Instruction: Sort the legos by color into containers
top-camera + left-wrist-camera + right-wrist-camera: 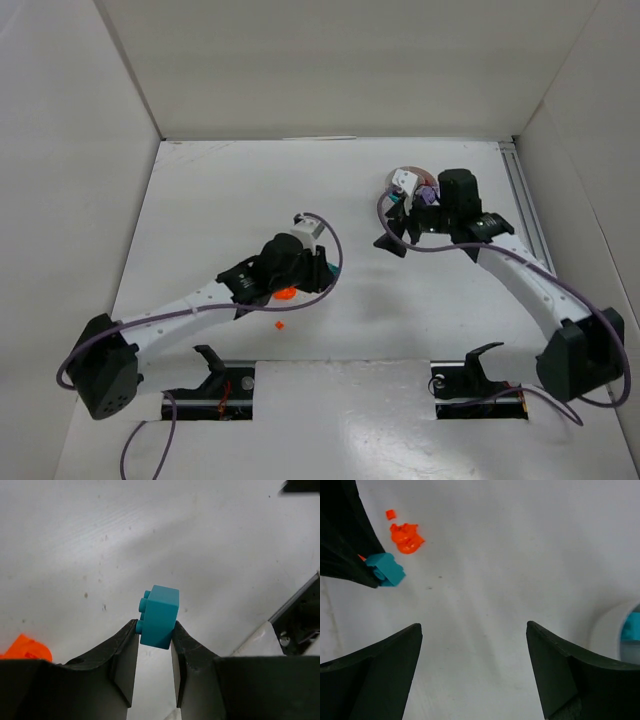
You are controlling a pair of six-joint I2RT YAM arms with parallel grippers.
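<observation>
Left gripper: jaws drawn together and clamped on a teal brick. The two dark fingers pinch the brick's lower half from either side; its upper half stands proud of the tips. The brick is a plain block, tilted slightly, with round studs showing on its left face. No damage is visible.

The left arm reaches from its base at the near left corner diagonally toward the table's middle, wrist well above the surface. In the right wrist view the same brick shows at the tip of the left gripper's fingers.

Just beside that gripper, on the table, lies a cluster of orange pieces, with a single orange bit a little apart, nearer the arm bases.

Right gripper: jaws wide apart, nothing between them, only bare table beneath. The right arm runs from the near right corner up along the right side, wrist bent back toward the centre.

The white dish sits just beside the right finger. One teal piece lies inside it. From above, the dish is largely hidden by the right wrist; purple bits show in it. Which compartment holds what cannot be told.
</observation>
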